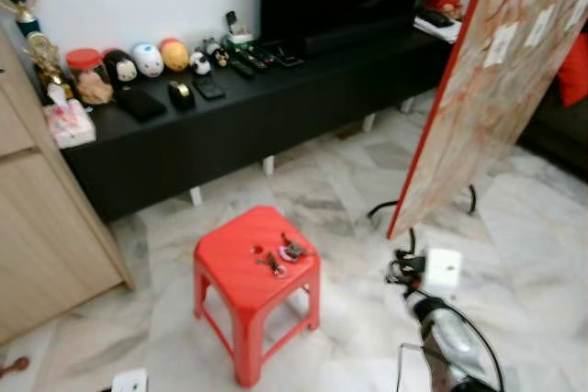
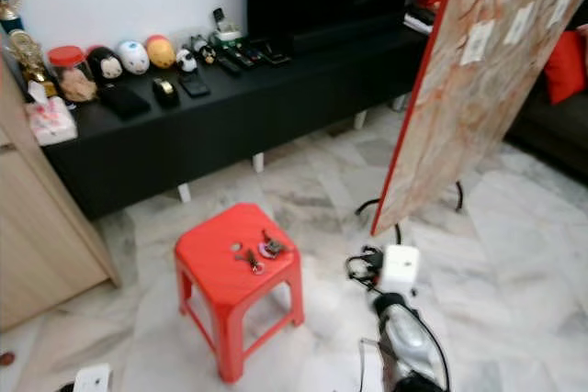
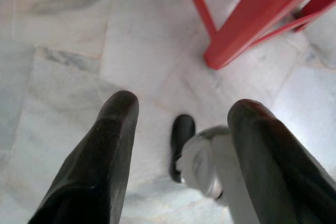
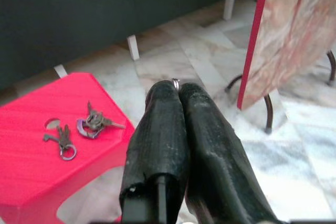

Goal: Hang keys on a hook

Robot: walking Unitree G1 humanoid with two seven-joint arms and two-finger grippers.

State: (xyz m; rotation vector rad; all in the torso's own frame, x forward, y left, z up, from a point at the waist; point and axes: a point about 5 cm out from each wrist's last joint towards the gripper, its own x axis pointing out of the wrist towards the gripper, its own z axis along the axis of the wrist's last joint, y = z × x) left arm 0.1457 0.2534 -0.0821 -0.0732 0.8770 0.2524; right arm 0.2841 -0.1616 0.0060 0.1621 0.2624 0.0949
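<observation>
Two key bunches (image 1: 292, 250) (image 4: 64, 141) lie on top of a red plastic stool (image 1: 234, 273) in the middle of the marble floor. To the right leans a marbled board (image 1: 487, 89) with a red edge and small white hooks (image 1: 501, 43). My right gripper (image 4: 176, 85) is shut, and a small metal ring peeks out at its fingertips; it hovers over the floor between stool and board. The silver right arm (image 1: 450, 337) shows at the lower right. My left gripper (image 3: 184, 103) hangs open and empty above the floor, near the stool's legs (image 3: 236, 30).
A long black console (image 1: 276, 107) with ornaments, remotes and a dark screen runs along the back wall. A wooden cabinet (image 1: 37, 227) stands at the left. The board rests on a black metal stand (image 4: 269, 111). A dark sofa with a red cushion (image 1: 574, 71) is far right.
</observation>
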